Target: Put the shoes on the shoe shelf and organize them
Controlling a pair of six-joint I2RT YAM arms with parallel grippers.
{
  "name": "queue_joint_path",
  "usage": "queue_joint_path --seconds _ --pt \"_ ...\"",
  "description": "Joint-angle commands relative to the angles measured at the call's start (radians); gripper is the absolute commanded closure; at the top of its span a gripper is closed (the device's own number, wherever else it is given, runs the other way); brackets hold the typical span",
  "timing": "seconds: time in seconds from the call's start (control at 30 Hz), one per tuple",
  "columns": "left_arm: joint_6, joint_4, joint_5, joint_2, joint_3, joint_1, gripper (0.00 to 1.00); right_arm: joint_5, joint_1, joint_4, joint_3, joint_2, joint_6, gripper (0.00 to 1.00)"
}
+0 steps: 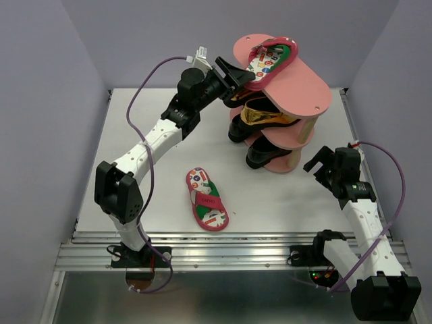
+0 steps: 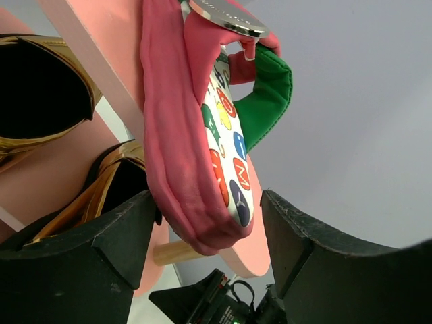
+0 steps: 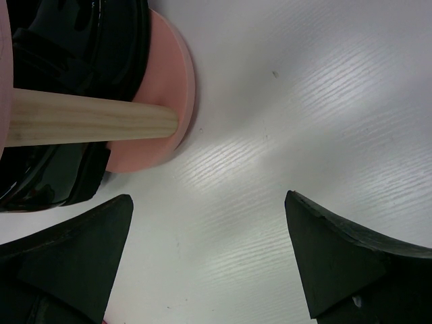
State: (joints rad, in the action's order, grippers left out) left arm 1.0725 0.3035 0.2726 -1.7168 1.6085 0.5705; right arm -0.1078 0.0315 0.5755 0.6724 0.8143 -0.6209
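Observation:
The salmon-pink shoe shelf (image 1: 304, 88) stands at the back right. One pink flip-flop (image 1: 270, 57) lies tilted on its top board. My left gripper (image 1: 244, 75) is open around that flip-flop's heel (image 2: 196, 169), with a gap at the right finger. The gold loafers (image 1: 260, 115) are on the middle tier and also show in the left wrist view (image 2: 40, 88). The black loafers (image 1: 263, 154) are on the bottom tier. The second flip-flop (image 1: 207, 199) lies flat on the table. My right gripper (image 1: 316, 162) is open and empty beside the shelf's base (image 3: 162, 67).
The white table (image 1: 135, 135) is walled on the left, right and back. A wooden post (image 3: 88, 118) of the shelf and a black loafer (image 3: 74, 40) sit just beyond my right gripper (image 3: 209, 199). A metal rail (image 1: 223, 253) runs along the near edge.

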Motion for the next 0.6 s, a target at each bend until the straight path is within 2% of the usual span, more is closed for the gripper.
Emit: queue_joint_path --seconds 0.0,0.1,0.13,0.17,0.2,0.23,0.37,0.5,0.57 --pt "0.003 0.060 0.020 0.008 0.050 0.006 0.29 -0.001 0.002 -0.019 0.024 -0.006 0.009 0.00" --pt "0.001 0.062 0.019 0.006 0.054 0.006 0.45 -0.001 0.002 -0.019 0.024 -0.007 0.007 0.00" --pt "0.000 0.062 0.016 0.006 0.056 0.006 0.56 -0.001 0.002 -0.019 0.024 -0.007 0.007 0.00" --pt "-0.009 0.057 0.016 0.006 0.060 0.006 0.61 -0.001 0.002 -0.019 0.024 -0.009 0.007 0.00" --pt "-0.014 0.052 0.010 0.005 0.074 0.002 0.70 -0.001 0.002 -0.019 0.024 -0.010 0.007 0.00" --pt "-0.019 0.046 0.010 0.003 0.083 -0.001 0.70 0.000 0.002 -0.019 0.024 -0.010 0.007 0.00" --pt "-0.054 -0.030 0.023 -0.024 0.168 -0.027 1.00 0.000 0.002 -0.019 0.024 -0.015 0.007 0.00" --pt "-0.080 -0.124 0.111 -0.096 0.310 -0.078 1.00 0.000 0.002 -0.019 0.023 -0.018 0.006 0.00" --pt "-0.075 -0.126 0.132 -0.109 0.324 -0.101 1.00 0.000 0.002 -0.019 0.023 -0.017 0.007 0.00"
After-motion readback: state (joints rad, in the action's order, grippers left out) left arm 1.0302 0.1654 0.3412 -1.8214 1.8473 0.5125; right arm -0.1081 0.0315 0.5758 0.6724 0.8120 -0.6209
